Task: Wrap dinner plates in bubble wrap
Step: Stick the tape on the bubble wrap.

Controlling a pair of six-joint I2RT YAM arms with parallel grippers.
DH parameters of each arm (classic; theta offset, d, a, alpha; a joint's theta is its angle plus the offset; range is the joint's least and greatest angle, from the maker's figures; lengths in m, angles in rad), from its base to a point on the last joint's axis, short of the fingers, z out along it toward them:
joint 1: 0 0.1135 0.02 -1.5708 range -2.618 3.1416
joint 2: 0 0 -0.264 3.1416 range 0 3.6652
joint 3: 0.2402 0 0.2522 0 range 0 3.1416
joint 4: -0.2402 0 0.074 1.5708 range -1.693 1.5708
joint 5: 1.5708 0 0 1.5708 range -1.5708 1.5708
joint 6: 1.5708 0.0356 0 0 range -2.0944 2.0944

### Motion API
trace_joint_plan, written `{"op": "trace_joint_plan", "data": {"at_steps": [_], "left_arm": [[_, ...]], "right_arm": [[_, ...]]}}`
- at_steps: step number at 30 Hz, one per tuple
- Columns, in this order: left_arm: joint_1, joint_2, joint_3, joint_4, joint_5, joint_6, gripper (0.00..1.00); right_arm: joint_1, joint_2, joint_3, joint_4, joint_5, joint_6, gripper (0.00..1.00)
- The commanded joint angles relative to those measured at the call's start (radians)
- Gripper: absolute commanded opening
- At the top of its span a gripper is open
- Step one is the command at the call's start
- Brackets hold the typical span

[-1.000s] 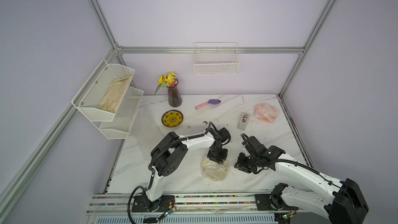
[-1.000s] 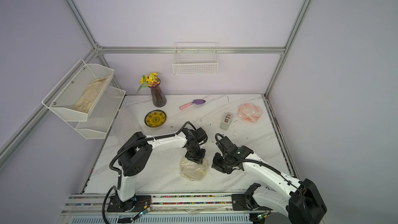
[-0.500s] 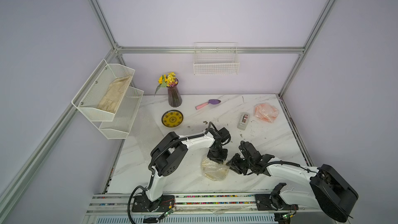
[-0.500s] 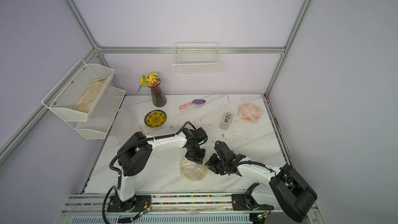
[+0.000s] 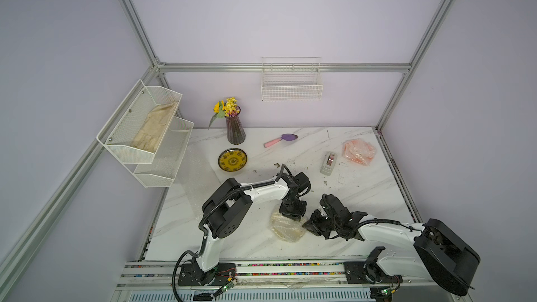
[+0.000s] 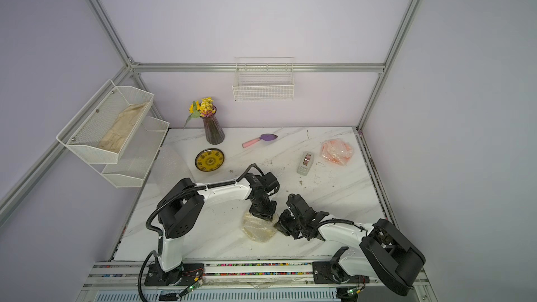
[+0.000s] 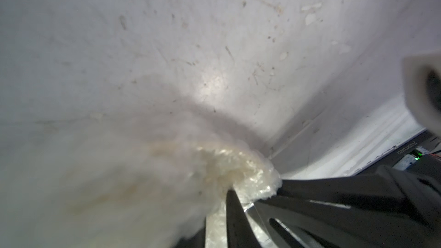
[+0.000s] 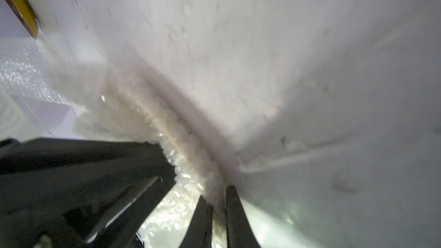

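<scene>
A cream plate bundled in bubble wrap [image 5: 286,228] [image 6: 258,229] lies near the table's front edge. My left gripper [image 5: 292,216] [image 6: 263,214] [image 7: 216,223] points down onto the bundle's far edge, shut on a fold of wrap [image 7: 250,175]. At the bundle's right edge my right gripper [image 5: 306,225] [image 6: 279,225] [image 8: 218,213] lies low, its fingers [image 8: 235,215] pinching a thin ridge of the wrap [image 8: 167,125]. A bare yellow patterned plate [image 5: 233,160] [image 6: 209,160] lies at the back left. An orange plate in wrap [image 5: 358,151] [image 6: 337,151] sits at the back right.
A flat bubble wrap sheet [image 5: 197,175] [image 6: 168,167] lies along the left edge under the wire shelves [image 5: 145,129]. A grey tape dispenser [image 5: 329,163], a purple trowel [image 5: 280,139] and a flower vase [image 5: 235,130] stand toward the back. Crumbs dot the marble table [image 5: 363,193].
My right gripper has slid left to the bundle's right edge and closed on the wrap. The left arm and the bundle have stayed in place.
</scene>
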Motion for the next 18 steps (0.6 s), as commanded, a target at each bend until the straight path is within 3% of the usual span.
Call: {"op": "trace_joint_plan", "data": {"at_steps": [1, 11, 18], "left_arm": [[0.009, 0.074, -0.127, -0.073, -0.175, -0.026, 0.2], [0.057, -0.236, -0.051, -0.137, -0.13, -0.017, 0.43], [0.095, -0.241, -0.235, -0.094, -0.056, 0.055, 0.39]], "right_arm": [[0.003, -0.035, -0.054, -0.088, 0.056, 0.06, 0.06], [0.003, 0.016, 0.05, -0.185, 0.118, -0.027, 0.01], [0.0, 0.123, 0.203, -0.27, 0.109, -0.138, 0.0]]}}
